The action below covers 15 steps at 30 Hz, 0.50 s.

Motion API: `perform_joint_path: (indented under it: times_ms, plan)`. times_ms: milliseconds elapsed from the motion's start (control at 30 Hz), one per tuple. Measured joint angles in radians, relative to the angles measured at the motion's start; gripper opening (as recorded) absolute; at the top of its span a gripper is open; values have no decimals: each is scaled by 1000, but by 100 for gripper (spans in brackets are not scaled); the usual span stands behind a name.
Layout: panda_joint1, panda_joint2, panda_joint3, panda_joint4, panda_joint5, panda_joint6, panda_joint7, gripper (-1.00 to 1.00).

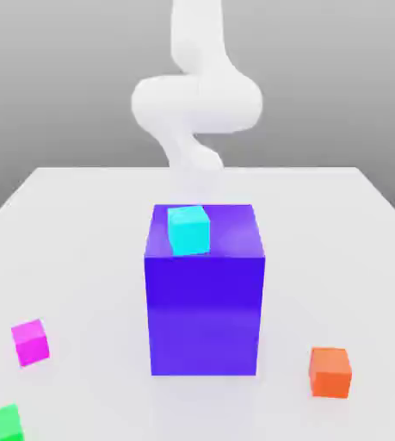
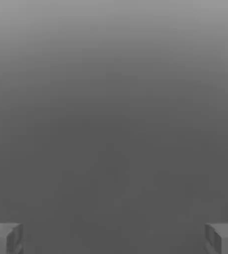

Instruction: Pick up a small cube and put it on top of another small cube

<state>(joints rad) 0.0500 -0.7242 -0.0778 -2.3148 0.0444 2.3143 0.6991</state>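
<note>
A green block (image 1: 0,424) sat at the near edge of the white surface (image 1: 80,258), toward the exterior view's left. Just behind it lay the small magenta cube (image 1: 30,342); an orange cube (image 1: 330,372) lay near on the exterior view's right. Between them stood the big blue-violet block (image 1: 205,301), a cyan cube (image 1: 188,229) resting on top. Farther back rose the white arm (image 1: 196,99). The gripper (image 2: 114,238) was spread wide, grasping nothing.

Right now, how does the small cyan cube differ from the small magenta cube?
The small cyan cube sits raised on top of the big blue-violet block; the small magenta cube rests on the white table. The cyan one is central, the magenta one toward the exterior view's left. Both are plain, similar-sized cubes, untouched.
</note>
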Motion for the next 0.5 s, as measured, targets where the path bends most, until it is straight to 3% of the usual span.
perform_joint_path:
  times_ms: [267,500]
  plan:
    - [143,244,-244,-48,169,47,-346,0]
    - [206,463,-398,-87,350,80,-668,0]
